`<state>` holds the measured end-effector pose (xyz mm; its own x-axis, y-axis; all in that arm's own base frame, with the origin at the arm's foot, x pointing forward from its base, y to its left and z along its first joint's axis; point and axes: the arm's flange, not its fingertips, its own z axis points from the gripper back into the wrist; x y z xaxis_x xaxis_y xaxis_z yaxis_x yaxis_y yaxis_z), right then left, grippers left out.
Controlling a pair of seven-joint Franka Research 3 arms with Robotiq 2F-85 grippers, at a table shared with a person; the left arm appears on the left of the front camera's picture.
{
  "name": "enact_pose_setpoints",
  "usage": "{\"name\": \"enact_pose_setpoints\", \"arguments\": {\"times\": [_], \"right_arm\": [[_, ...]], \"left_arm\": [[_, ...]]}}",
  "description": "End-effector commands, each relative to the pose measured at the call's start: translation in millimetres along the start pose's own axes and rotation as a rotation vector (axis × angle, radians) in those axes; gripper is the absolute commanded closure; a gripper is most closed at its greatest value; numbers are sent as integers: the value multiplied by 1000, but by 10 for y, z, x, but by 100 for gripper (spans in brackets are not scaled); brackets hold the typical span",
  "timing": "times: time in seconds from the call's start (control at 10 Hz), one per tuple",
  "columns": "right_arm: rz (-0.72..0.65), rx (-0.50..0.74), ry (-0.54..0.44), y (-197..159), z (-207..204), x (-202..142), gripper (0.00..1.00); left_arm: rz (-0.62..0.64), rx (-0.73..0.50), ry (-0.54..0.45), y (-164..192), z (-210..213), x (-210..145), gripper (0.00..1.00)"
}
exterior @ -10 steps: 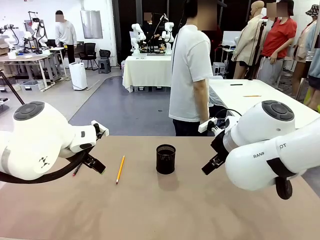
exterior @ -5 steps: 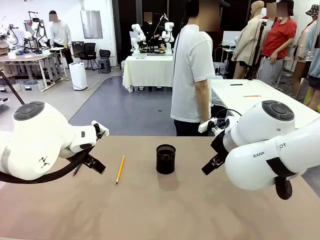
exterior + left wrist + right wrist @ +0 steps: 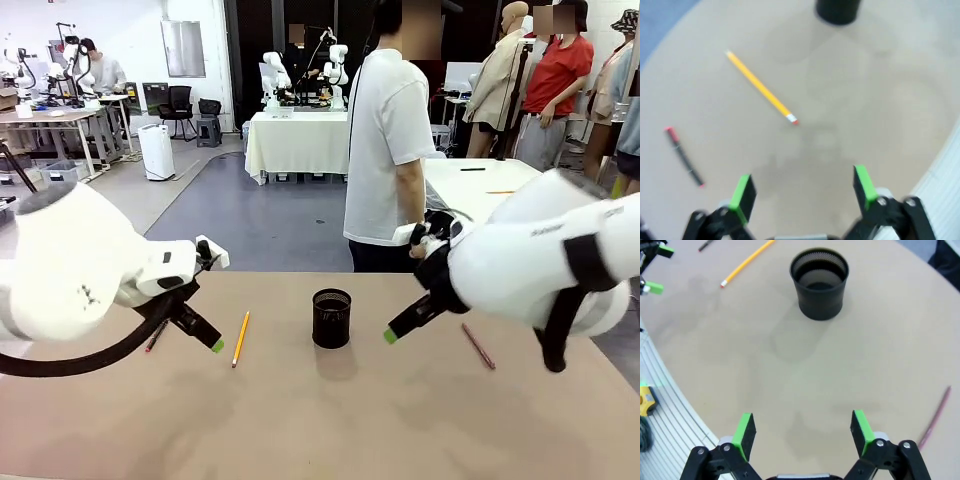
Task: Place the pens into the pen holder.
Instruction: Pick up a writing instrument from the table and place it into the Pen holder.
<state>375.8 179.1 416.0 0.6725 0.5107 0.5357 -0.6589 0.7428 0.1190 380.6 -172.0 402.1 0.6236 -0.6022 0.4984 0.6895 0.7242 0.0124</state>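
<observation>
No pen was found placed. The holder [image 3: 331, 318] was seen mid-table, apparently empty. The yellow pen [image 3: 240, 339] and dark pen [image 3: 155, 336] were noted on its left, the pink pen [image 3: 477, 346] on its right. The left gripper [image 3: 802, 179] and right gripper [image 3: 802, 424] were held wide, nothing grasped.

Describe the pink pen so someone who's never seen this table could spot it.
On the tan table, find the black mesh pen holder in the middle. The pink pen lies alone to its right, on the robot's right side. The yellow pen and the dark pen both lie on the other side.
</observation>
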Motion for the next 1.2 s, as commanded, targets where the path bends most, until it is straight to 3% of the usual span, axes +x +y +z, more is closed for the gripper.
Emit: {"name": "enact_pose_setpoints", "arguments": {"times": [0.0,0.2,0.7,1.1], "right_arm": [[61,14,-29,-123,353,119,0],[118,66,-50,-103,739,232,0],[206,153,-50,-362,1836,361,0],[314,174,-167,-753,2350,258,0]], "left_arm": [[-26,-106,-22,275,339,-4,0],[-98,-111,-26,347,698,86,0],[-231,122,-153,676,1648,154,0],[-147,95,-298,1027,2114,62,0]]}}
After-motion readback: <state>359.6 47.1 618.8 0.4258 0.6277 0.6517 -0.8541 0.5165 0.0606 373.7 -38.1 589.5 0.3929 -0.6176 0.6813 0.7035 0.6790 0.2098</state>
